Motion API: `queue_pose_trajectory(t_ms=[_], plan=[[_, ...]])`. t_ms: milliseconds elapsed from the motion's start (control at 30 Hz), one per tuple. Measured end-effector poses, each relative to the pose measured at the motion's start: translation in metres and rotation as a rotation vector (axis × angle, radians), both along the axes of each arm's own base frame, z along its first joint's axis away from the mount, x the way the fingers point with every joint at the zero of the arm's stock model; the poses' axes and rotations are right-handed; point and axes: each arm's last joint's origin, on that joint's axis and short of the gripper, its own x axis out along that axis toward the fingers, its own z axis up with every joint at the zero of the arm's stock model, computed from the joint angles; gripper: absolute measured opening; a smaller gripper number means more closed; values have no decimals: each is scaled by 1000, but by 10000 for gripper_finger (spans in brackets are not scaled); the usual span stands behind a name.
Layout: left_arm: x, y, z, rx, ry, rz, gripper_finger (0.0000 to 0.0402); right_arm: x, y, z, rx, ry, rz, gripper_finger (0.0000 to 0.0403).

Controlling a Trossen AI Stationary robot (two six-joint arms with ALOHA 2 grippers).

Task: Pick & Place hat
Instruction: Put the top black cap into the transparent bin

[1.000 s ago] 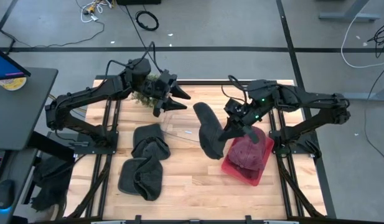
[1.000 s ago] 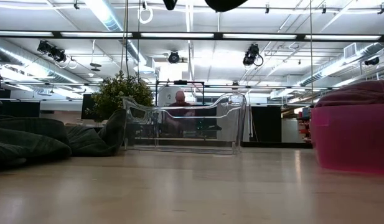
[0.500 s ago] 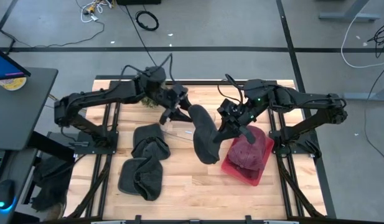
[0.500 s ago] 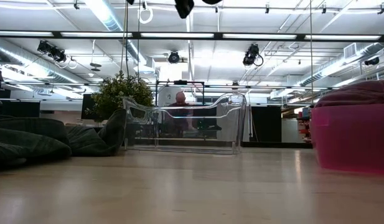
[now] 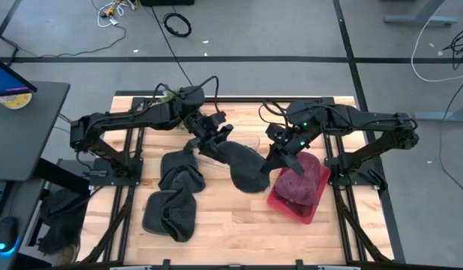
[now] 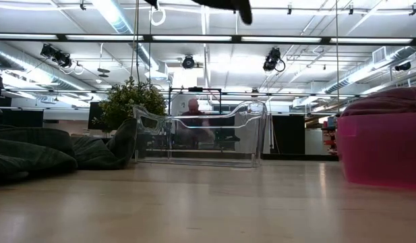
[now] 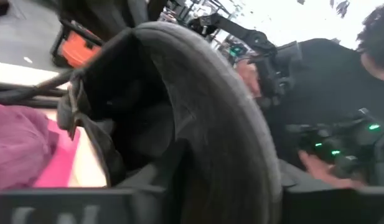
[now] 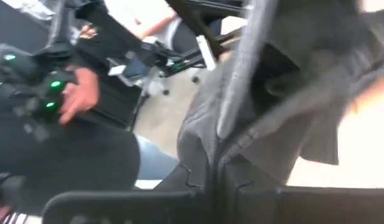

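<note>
You had the dark hat [image 5: 242, 161] slung in the air between both arms, over the table's [image 5: 223, 225] middle, w/ the right gripper [image 5: 275, 154] clamped on its edge nearest the pink bin [image 5: 291, 206] and the left gripper [image 5: 210, 140] at its opposite edge. In the right wrist view the fabric [image 8: 266, 118] ran straight into the jaws, pinched tight. For the left gripper, the left wrist view was filled w/ hat [image 7: 198, 124], but whether those jaws had actually closed on it I cannot tell.

This looked like a two-arm handover or spread of the hat, approx mid-task. To do it well, you needed to confirm the left side's bite before letting the right one ease off; a hat this floppy would swing & sag the moment one end went free. Keeping both arms level and the cloth lightly taut was the safer way, w/o pulling so hard it slipped from the pinch.

The clear bin [image 5: 216, 150] sat just under the left gripper, so lowering there needed care not to knock its rim. The pink bin already held a maroon hat [image 5: 300, 182], & two more dark hats [image 5: 178, 191] lay on the table's left side, well out of the way. A person [image 6: 194, 121] was in the room behind, not near the arms.
</note>
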Motion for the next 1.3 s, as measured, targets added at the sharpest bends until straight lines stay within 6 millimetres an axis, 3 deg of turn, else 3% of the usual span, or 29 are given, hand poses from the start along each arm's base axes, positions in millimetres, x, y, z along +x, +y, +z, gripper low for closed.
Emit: queue_pose_trajectory(t_ms=[133,167,400,700,867,1067,1300], plan=[[-1,0,0,-1,-1,-22,28,1,-4,0,-8,-1,-37,17],[0,0,0,4,-4,-18,18,1,-5,1,0,-2,-43,17],[-2,8,-3,2,21,-1,12,-1,-7,-2,42,64,-78,46],[-7,18,-14,13,99,15,11,-11,-10,-17,-25,256,-176,210],[-11,20,-16,94,131,168,11,-25,-17,-26,-91,411,-290,276],[-22,27,-15,156,268,511,12,-56,-27,-25,-313,520,-575,275],[-32,32,-26,247,409,741,11,-81,-30,-11,-345,455,-702,240]])
